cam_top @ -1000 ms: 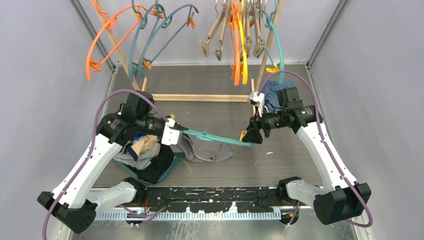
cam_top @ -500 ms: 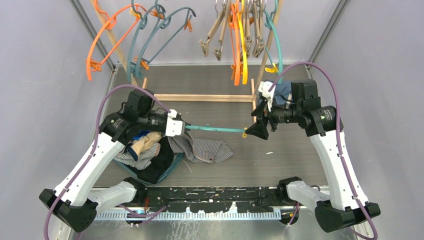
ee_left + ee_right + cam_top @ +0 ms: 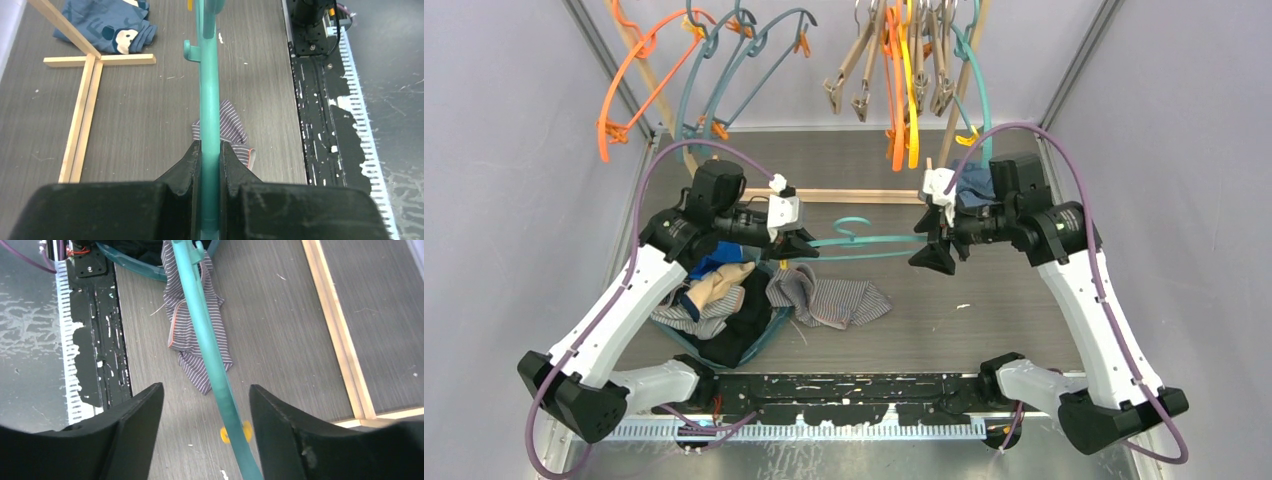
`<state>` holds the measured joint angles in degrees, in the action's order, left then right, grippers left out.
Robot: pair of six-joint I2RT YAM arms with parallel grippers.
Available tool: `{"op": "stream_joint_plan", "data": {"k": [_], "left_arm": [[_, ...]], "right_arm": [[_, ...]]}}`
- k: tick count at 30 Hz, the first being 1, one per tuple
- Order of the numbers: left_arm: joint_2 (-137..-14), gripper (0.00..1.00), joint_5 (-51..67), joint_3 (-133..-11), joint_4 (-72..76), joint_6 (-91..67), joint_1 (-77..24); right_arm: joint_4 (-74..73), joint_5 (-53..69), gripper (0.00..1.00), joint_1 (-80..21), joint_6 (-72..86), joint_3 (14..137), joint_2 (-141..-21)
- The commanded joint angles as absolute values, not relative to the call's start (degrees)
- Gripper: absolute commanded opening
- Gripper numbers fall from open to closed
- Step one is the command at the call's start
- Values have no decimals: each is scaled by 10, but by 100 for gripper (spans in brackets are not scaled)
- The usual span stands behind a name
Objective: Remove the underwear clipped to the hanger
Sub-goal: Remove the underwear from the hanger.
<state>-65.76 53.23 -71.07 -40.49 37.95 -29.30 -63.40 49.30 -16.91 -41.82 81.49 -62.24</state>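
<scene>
top external: your left gripper [image 3: 799,240] is clamped on one end of the teal hanger [image 3: 864,240], held above the bench [image 3: 984,330]. your right gripper [image 3: 934,250] is wide, with the hanger's other end running between its fingers, not gripped. pinstriped underwear [image 3: 834,300] hangs clipped to the hanger, its lower end on the bench, and the other underwear [image 3: 714,300] is heaped in the basket [image 3: 769,330] beside it.

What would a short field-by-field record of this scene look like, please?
left hand: shut on one end of the teal hanger
right hand: open, fingers either side of the other end
hanger load: striped underwear clipped on it
striped underwear: clipped to the hanger, lower end on the table
other garments: piled in the teal basket
</scene>
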Motion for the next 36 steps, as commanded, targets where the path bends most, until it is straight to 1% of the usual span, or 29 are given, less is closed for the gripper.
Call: {"op": "stream_joint_plan", "data": {"k": [1,4,9,11,12,15,16,18,21,23,25,27,29,33,36], "left_arm": [[-661,0,572,-745,-357,316,-298],[-668,0,571,-747,-357,306,-300],[-676,0,570,-746,-364,297,-304],[-681,0,571,-749,-375,297,-305],[-682,0,572,-750,-380,299,-305],[-679,0,570,-749,-387,295,-305],[-678,6,567,-749,-388,292,-305],[-676,26,558,-750,-398,287,-305],[-676,51,543,-752,-413,271,-304],[-676,65,539,-754,-418,254,-301],[-673,74,543,-753,-410,225,-291],[-666,80,549,-751,-388,189,-270],[-650,84,557,-744,-348,142,-241],[-624,86,569,-736,-258,34,-168],[-613,87,561,-744,-236,4,-134]], "right_arm": [[-614,465,61,-206,-427,836,-640],[-605,448,44,-223,-429,831,-644],[-586,438,17,-227,-436,815,-639],[-576,439,3,-227,-442,806,-635],[-572,439,1,-227,-446,800,-631],[-564,436,1,-227,-467,778,-618],[-564,437,1,-227,-476,772,-612],[-560,436,1,-227,-490,761,-603],[-559,428,1,-226,-508,752,-590],[-559,417,1,-226,-517,755,-582],[-558,401,1,-224,-522,766,-574],[-557,381,1,-220,-522,785,-566],[-556,355,1,-215,-518,810,-562],[-555,308,1,-196,-501,875,-570],[-555,284,1,-188,-485,929,-582]]}}
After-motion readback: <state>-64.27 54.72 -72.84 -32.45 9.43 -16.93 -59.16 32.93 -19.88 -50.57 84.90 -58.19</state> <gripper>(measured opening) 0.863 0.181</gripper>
